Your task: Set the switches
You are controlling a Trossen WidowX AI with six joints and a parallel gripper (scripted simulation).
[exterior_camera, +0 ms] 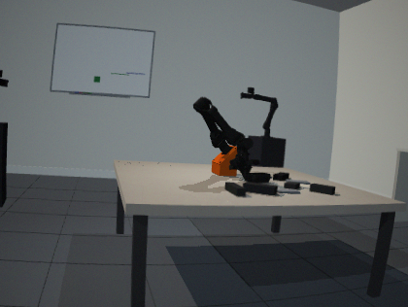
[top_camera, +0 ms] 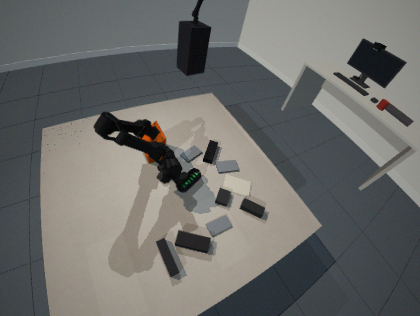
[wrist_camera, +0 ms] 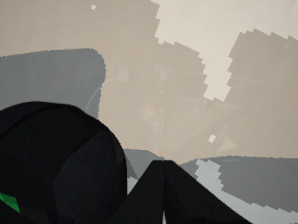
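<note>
The dark grey controller unit (top_camera: 194, 179) (exterior_camera: 260, 177) (wrist_camera: 60, 169) sits flat on the bench (top_camera: 80, 210) near its middle, with a row of green switch ends showing on top. My gripper (top_camera: 177, 182) (exterior_camera: 249, 173) is shut with nothing between the fingers. Its tips are down at the near-left end of the unit. I cannot tell whether the fingertips touch a switch. The label underneath is hidden.
An orange block (top_camera: 154, 134) (exterior_camera: 222, 164) forms the arm's base. Around the unit lie dark modules (top_camera: 210, 151) (top_camera: 252, 207) (top_camera: 192, 241) (top_camera: 167, 257), grey plates (top_camera: 227, 166) (top_camera: 219, 225) and a cream plate (top_camera: 237, 185). A black tower (top_camera: 193, 46) stands beyond the bench.
</note>
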